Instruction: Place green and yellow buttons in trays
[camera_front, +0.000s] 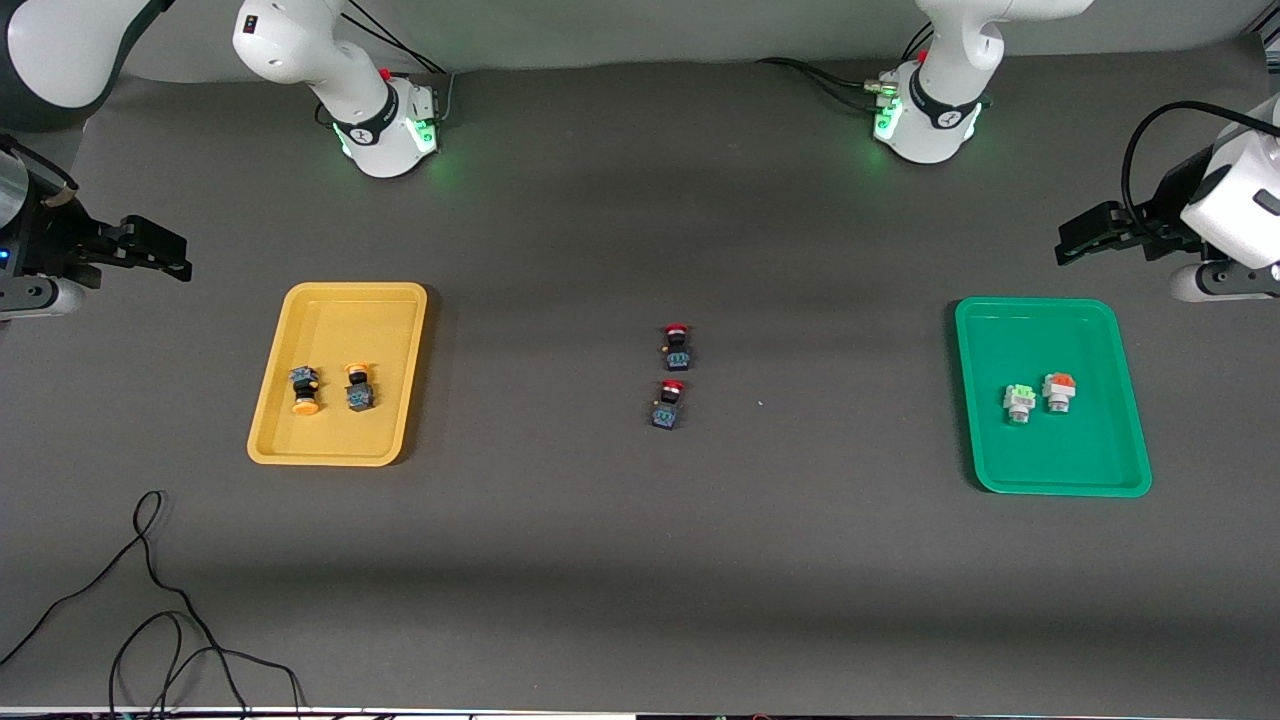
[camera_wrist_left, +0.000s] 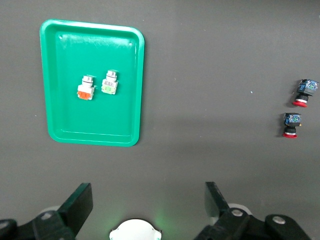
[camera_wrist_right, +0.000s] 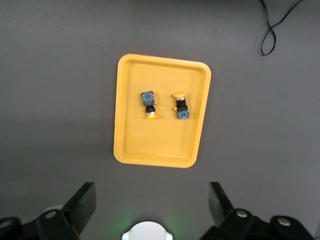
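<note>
Table cloth (camera_front: 600, 560), dark grey, filled the whole front view, with wide bare stretches between its three clusters of things. Two trays lay on it, well apart: a yellow tray (camera_front: 300, 440) toward the right arm's end and a green tray (camera_front: 1100, 470) toward the left arm's end, each with bare cloth on every side of its rim.

Two arms waited high and drawn out to the ends of the table. Seen from the wrist, the left gripper (camera_wrist_left: 147, 205) hung above bare cloth beside the green tray, its dark fingers (camera_wrist_left: 77, 202) spread wide with nothing between them. The right gripper (camera_wrist_right: 150, 202) hung above bare cloth beside the yellow tray, likewise spread wide and holding nothing.

Six buttons showed in all. Two yellow-capped buttons (camera_front: 305, 389) lay on their sides in the yellow tray, side by side but apart, clear of its rim. Inside the green tray lay one green-topped button (camera_front: 1018, 402) and, just beside it, one orange-topped button (camera_front: 1058, 392), both with pale bodies, near the tray's middle. Two red-capped buttons (camera_front: 676, 346) lay mid-table between the trays, one nearer the front camera than the other, apart.

One thin black cable (camera_front: 150, 600) looped over the cloth at the table's near edge, toward the right arm's end.
</note>
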